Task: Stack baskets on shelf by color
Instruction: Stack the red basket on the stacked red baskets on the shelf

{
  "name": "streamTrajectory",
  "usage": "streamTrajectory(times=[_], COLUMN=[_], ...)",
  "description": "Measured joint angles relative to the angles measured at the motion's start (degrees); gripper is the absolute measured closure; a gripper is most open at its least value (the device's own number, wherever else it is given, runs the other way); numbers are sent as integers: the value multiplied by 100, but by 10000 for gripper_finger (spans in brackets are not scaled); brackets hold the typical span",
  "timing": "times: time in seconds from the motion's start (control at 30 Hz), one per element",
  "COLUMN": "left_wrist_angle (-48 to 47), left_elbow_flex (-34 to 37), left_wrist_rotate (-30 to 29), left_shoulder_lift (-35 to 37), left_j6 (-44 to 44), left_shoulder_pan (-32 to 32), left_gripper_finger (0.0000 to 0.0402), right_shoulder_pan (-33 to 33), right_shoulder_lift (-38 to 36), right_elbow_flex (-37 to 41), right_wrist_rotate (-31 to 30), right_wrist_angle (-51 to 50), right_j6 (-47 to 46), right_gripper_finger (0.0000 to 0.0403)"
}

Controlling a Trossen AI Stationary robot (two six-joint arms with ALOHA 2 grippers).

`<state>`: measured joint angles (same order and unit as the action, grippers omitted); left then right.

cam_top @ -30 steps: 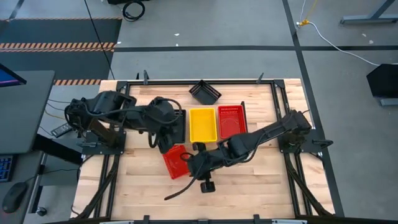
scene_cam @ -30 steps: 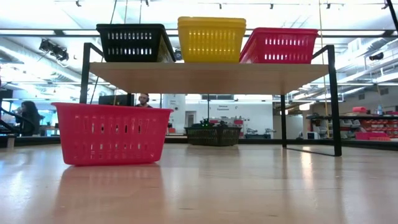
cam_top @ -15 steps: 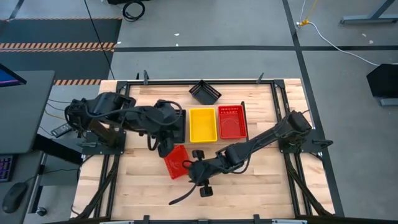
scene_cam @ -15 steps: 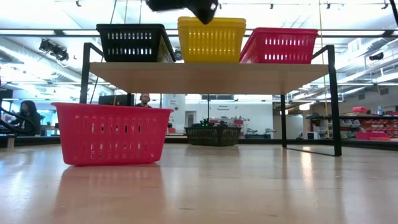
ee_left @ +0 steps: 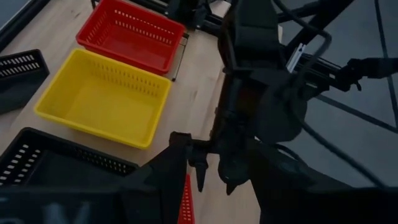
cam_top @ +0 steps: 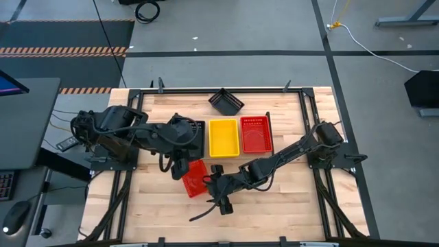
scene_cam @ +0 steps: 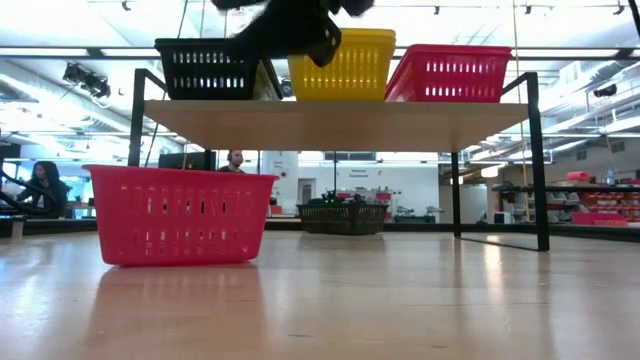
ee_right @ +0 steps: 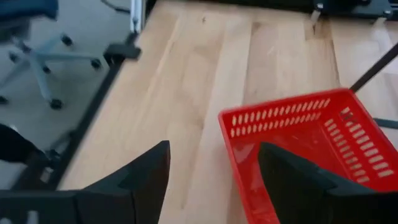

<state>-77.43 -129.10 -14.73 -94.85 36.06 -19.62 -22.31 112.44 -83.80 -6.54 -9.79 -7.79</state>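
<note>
On the shelf (scene_cam: 340, 122) a black basket (cam_top: 196, 133), a yellow basket (cam_top: 223, 137) and a red basket (cam_top: 255, 134) sit side by side. A second red basket (cam_top: 194, 177) rests on its bottom on the table in front of the shelf's left end. A second black basket (cam_top: 226, 101) sits on the table behind the shelf. My right gripper (ee_right: 214, 149) hangs open above the table, just right of the near red basket's rim (ee_right: 283, 115), touching nothing. My left gripper (ee_left: 217, 171) hovers open over the shelf's left end, empty.
Black frame rails (cam_top: 130, 199) run along the table's sides. The shelf's thin black legs (scene_cam: 540, 165) stand at its corners. Bare wooden tabletop (cam_top: 288, 206) lies to the near right. People show in the room beyond the table.
My right gripper has come down from well above the shelf toward the red basket on the table; it now shows in the low view in front of the shelf's baskets. The baskets have stayed where they were.
</note>
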Motion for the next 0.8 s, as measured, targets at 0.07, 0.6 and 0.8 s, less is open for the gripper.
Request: streamTrajectory(times=[0.07, 0.6, 0.8], left_wrist_angle=[0, 0, 2], left_elbow_flex=[0, 0, 0], left_wrist_rotate=[-5, -21, -25], left_shoulder_lift=[0, 0, 0], left_j6=[58, 113, 126], left_shoulder_pan=[6, 2, 4], left_gripper_finger=[230, 230, 230], right_shoulder_pan=[-28, -5, -3], right_shoulder_lift=[2, 2, 2], right_elbow_flex=[117, 831, 817], right_wrist_rotate=[-114, -421, -418], right_wrist_angle=[-25, 787, 1116], right_j6=[83, 457, 486], right_gripper_finger=[154, 162, 163])
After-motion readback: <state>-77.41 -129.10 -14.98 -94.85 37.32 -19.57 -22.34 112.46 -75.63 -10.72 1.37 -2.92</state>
